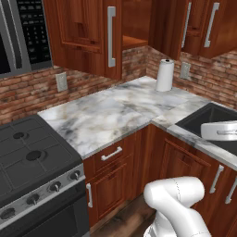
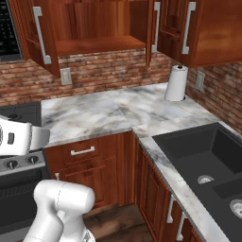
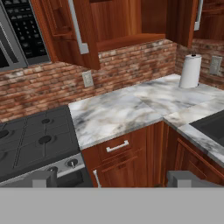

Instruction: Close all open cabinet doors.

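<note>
The arm's white elbow sits low in both base views, in front of the lower cabinets, and the hand pokes in at the left edge of the right base view, level with the stove top. In the hand view the two grey fingers rise well apart at the bottom, spread wide with nothing between them, pointing toward the corner of the worktop.

The left door stands swung out from the wall cabinet beside the microwave, its long silver handle facing the room. The right door of the same cabinet is also open, seen edge-on. Between them the cabinet's shelf is bare wood. The doors on the adjoining wall past the corner look shut or nearly so; I cannot tell for certain.

A paper towel roll stands upright on the worktop in the corner, near an outlet. The dark sink is set into the right run of the worktop. The microwave's keypad has small white markings too blurred to read.
</note>
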Motion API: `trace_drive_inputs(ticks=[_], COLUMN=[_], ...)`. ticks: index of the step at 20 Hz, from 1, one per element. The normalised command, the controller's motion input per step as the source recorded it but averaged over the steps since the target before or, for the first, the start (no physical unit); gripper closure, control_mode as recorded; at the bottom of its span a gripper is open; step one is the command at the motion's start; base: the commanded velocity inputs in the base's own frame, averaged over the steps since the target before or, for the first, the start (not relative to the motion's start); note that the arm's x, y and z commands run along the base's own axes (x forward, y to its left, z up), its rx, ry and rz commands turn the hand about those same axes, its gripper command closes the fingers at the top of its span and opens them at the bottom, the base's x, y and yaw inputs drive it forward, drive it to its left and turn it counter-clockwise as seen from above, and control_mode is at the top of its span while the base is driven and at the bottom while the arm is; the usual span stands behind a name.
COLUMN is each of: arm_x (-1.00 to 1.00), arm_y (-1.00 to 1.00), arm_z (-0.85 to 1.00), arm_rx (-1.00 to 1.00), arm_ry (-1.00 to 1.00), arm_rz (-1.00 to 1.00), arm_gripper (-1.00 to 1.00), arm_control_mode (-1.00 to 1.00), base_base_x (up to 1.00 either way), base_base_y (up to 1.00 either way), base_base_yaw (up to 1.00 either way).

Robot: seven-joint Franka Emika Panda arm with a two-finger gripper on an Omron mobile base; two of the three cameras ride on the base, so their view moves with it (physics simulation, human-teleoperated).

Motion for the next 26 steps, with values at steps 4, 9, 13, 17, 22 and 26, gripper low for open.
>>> trace_drive_inputs(ticks=[4,9,13,17,22,26], arm_x=[0.0,0.0,0.0,0.0,0.0,0.0], arm_y=[0.0,0.0,0.0,0.0,0.0,0.0], arm_z=[0.0,0.0,0.0,0.0,0.0,0.0], arm_rx=[0.0,0.0,0.0,0.0,0.0,0.0], arm_ry=[0.0,0.0,0.0,0.0,0.0,0.0], arm_rz=[0.0,0.0,0.0,0.0,0.0,0.0], arm_gripper=[-1.0,-1.0,-1.0,-1.0,-1.0,-1.0], arm_control_mode=[1.0,1.0,1.0,1.0,1.0,1.0], base_base_x=[0.27,0.2,0.11,0.21,0.34,0.52], base_base_y=[-0.3,-0.37,-0.26,-0.21,-0.07,0.0], base_base_yaw=[0.27,0.18,0.12,0.07,0.04,0.05])
